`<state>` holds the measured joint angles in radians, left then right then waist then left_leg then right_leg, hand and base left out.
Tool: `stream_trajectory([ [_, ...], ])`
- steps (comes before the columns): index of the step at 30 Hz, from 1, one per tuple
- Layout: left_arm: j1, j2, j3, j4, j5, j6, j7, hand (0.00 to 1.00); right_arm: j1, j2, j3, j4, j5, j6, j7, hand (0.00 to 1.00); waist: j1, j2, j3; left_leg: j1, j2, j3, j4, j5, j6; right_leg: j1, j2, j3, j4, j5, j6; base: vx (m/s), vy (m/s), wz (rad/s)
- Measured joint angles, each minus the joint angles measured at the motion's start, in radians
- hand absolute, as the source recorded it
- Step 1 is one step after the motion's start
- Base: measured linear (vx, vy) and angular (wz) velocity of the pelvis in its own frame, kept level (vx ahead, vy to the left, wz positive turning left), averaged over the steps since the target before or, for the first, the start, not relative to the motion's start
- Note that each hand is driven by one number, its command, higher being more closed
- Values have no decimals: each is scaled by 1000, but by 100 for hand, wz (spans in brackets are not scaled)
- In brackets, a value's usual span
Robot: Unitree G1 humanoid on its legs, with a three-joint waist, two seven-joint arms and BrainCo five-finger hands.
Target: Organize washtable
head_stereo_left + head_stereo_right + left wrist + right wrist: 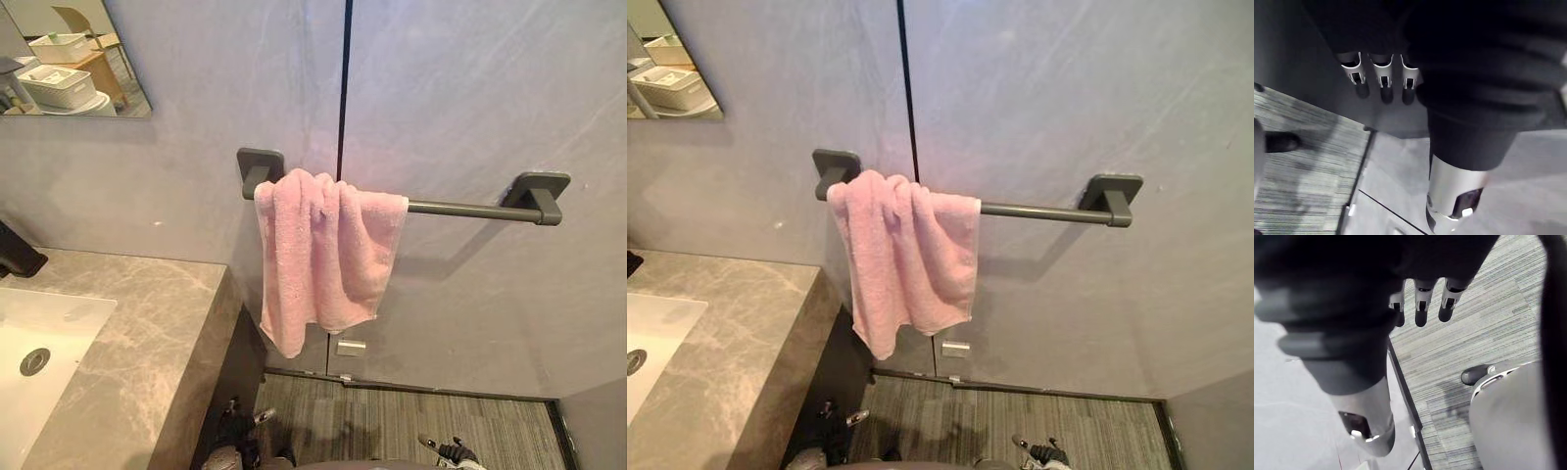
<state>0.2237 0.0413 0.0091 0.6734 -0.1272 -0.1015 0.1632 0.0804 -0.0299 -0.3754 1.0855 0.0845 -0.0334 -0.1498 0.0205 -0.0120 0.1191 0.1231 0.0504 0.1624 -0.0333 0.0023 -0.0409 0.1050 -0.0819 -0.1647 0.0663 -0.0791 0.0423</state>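
**Here, a pink towel is hung on the rail and both hands are empty**

A pink towel point(318, 259) is seen draped over a dark grey towel bar point(460, 208) that is fixed to the grey wall point(470, 98). The towel is bunched at the bar's left end, up against the left bracket, and the right stretch of the bar is left bare. Its lower edge is uneven, with one corner hanging down to a point.

To the left of the towel and lower down, the marble-patterned washtable point(147, 323) is found. A white sink point(59, 323) with a round drain point(34, 361) is set into it, and a black faucet point(15, 255) is seen at its back edge. A mirror point(69, 59) is mounted on the wall above, and white baskets point(59, 86) are reflected in it. A grey striped floor point(392, 421) is visible below the towel.

The left hand point(1382, 78) is seen in its own wrist view over the floor beside a dark panel. Its fingers point(1354, 73) are held straight and loose, the thumb point(1452, 191) is kept apart, and nothing is grasped. The right hand point(1420, 303) is likewise shown above the floor, with its fingers point(1449, 301) relaxed, its thumb point(1369, 416) held apart, and nothing held.
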Motion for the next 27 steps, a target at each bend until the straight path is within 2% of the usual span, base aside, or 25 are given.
stream_trajectory([
  [4,71,-1,-22,-199,-40,-26,12,0,27,-7,34,-35,-15,-2,-4,0,12,5,-4,24,0,-3,-14,1,0,17,0,-2,-1,-2,1,0,0,0],
  [7,91,-3,-39,-279,-62,-36,10,0,45,-11,40,-53,-17,0,-5,0,22,11,-5,31,0,-6,-30,7,0,16,0,-4,1,-3,2,-22,-7,0],
  [20,194,-28,-69,-615,-59,-42,18,0,107,-16,109,-93,-18,10,-30,0,23,14,-30,61,4,-6,-35,6,-1,50,-2,-14,2,-9,9,-10,-5,1],
  [27,231,-25,-130,-705,-59,-54,12,0,136,-23,120,-91,-19,14,-31,0,24,20,-71,66,10,4,-35,6,-1,49,0,-2,1,-10,10,-34,-9,-4],
])
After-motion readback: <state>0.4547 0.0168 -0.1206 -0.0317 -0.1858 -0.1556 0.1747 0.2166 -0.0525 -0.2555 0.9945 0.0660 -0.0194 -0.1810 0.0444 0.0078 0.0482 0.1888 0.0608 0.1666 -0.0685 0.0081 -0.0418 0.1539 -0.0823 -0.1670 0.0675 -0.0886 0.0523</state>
